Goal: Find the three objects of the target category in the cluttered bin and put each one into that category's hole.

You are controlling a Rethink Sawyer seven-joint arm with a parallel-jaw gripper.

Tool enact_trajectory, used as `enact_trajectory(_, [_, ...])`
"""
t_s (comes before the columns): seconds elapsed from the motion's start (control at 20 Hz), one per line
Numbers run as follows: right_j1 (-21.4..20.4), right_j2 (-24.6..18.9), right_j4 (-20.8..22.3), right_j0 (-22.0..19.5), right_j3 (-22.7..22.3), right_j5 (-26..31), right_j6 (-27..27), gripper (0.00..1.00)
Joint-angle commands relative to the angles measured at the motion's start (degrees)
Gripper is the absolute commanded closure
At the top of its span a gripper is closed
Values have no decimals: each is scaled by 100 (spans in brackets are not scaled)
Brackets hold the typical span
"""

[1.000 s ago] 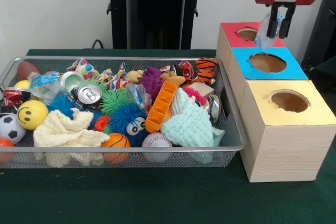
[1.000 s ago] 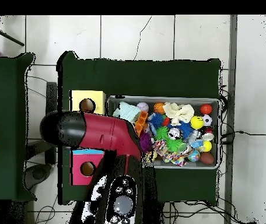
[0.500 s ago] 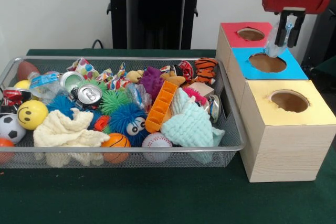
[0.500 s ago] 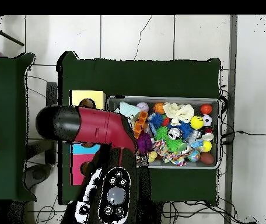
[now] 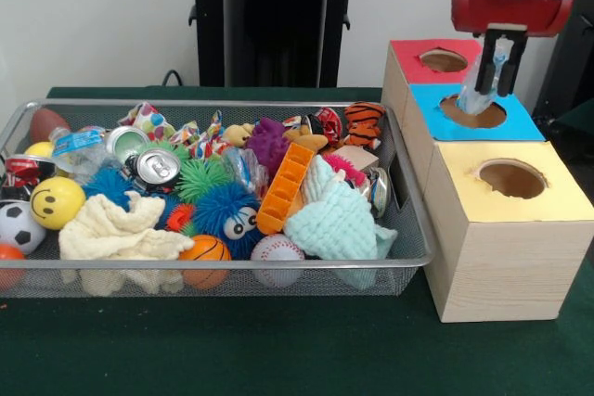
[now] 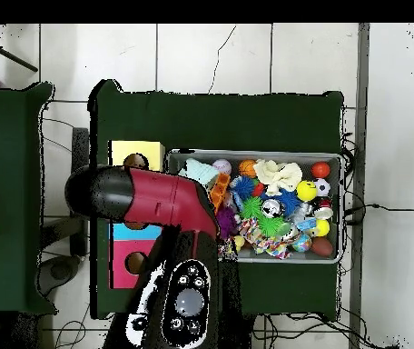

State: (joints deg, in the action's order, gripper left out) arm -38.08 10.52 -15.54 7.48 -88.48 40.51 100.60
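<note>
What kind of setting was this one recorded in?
Probably a robotics lab's sorting test bench. A wire mesh bin crammed with toys, balls and cans sits on a green-covered table beside three wooden boxes with colour-coded holes, and cables trail over the tiled floor.

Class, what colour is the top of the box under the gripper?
Blue: the middle box, under the gripper; front view shows it best.

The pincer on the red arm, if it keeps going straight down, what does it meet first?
Probably the round hole in the blue-topped wooden box. The pincer, shut on a clear crumpled plastic bottle, points down at it, and the bottle's lower end seems already at the opening, though depth is uncertain.
</note>
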Motion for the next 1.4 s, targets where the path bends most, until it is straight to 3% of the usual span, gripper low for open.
enact_trajectory(0.05, [194,-459,-244,-293,-833,-523,1073,100])
enact_trajectory(0.7, [254,-494,-273,-249,-862,-683,1194,100])
enact_trajectory(1.15, [184,-261,-532,181,-894,-511,1802,100])
enact_trajectory(1.4, [211,-246,-707,275,-996,-642,1814,100])
